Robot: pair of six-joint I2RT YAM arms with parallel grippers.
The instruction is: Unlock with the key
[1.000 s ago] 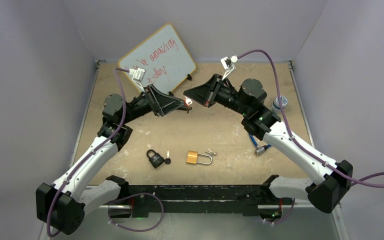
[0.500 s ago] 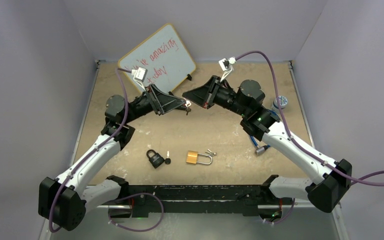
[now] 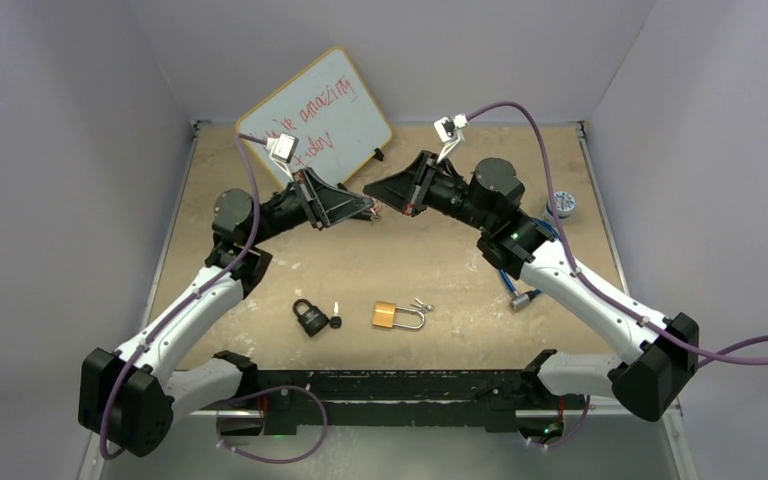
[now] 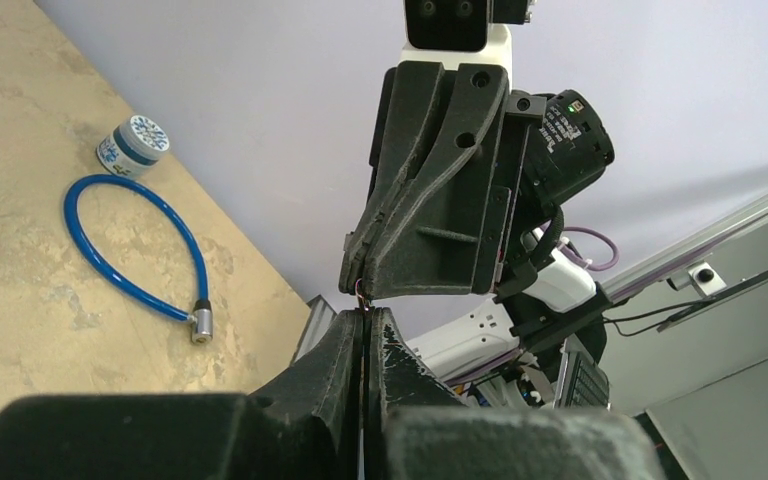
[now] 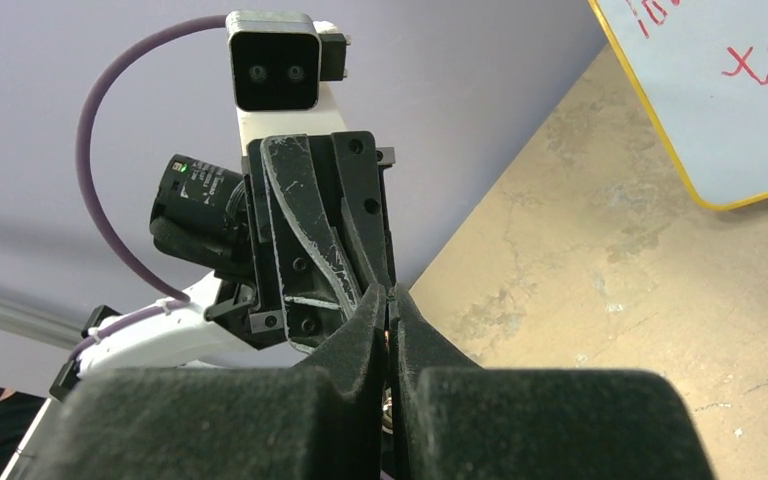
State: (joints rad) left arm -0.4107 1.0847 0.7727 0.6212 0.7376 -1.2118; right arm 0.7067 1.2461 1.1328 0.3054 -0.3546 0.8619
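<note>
Both arms are raised over the middle of the table with their tips meeting. My left gripper (image 3: 371,207) (image 4: 365,316) is shut against the tip of my right gripper (image 3: 367,189) (image 5: 391,297), which is also shut. A tiny reddish thing (image 3: 378,210) (image 4: 363,293) is pinched where they meet. It is too small to tell whether it is a key. On the table below lie a black padlock (image 3: 309,317) with a black-headed key (image 3: 336,321) beside it. To their right is a brass padlock (image 3: 396,316) with small keys (image 3: 421,304) at its shackle.
A whiteboard (image 3: 315,115) (image 5: 720,90) with red writing leans at the back left. A blue cable lock (image 3: 518,290) (image 4: 130,250) and a small white jar (image 3: 560,204) (image 4: 133,143) sit at the right, partly under the right arm.
The left gripper has closed its jaws at the right gripper's tip. Both arms have drifted slightly toward the back; the small thing's bright glint is now mostly covered.
</note>
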